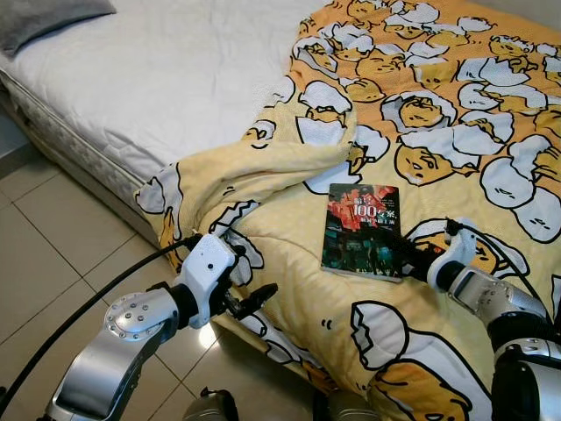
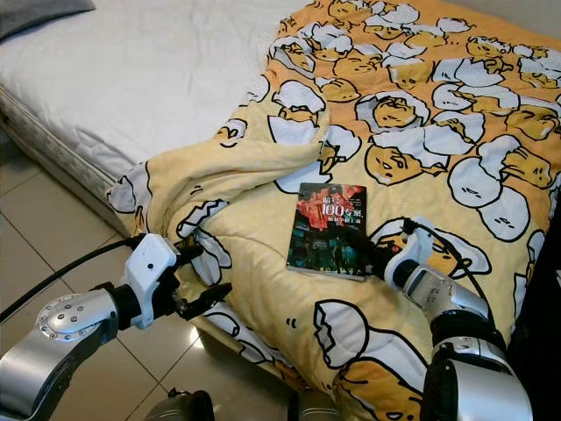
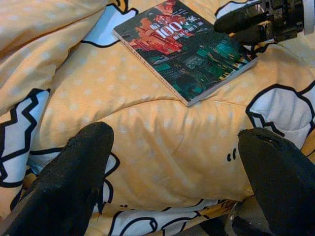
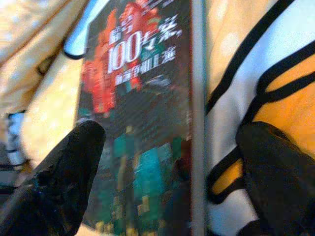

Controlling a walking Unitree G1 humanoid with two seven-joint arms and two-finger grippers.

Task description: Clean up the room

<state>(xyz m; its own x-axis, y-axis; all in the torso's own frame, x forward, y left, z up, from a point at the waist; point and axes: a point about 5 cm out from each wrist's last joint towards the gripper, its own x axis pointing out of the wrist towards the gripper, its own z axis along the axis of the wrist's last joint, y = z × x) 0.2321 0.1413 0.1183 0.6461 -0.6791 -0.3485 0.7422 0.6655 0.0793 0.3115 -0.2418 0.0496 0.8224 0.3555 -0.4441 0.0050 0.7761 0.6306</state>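
Note:
A dark paperback book [image 1: 362,231] with red and white lettering lies flat on the yellow cartoon-print blanket [image 1: 456,132] on the bed. My right gripper [image 1: 410,257] is open at the book's near right edge. In the right wrist view one finger [image 4: 74,162] hovers over the cover of the book [image 4: 138,123] and the other over the blanket beside it. My left gripper [image 1: 245,281] is open and holds nothing, at the bed's near edge, left of the book. The left wrist view looks across the blanket to the book [image 3: 184,49] and the right gripper [image 3: 246,22].
A bare white mattress [image 1: 158,79] takes up the bed's left half, with a grey pillow [image 1: 44,17] at its far corner. The blanket is bunched in a fold [image 1: 263,167] left of the book. Beige tiled floor [image 1: 53,254] lies to the left. A black cable [image 1: 105,289] trails from my left arm.

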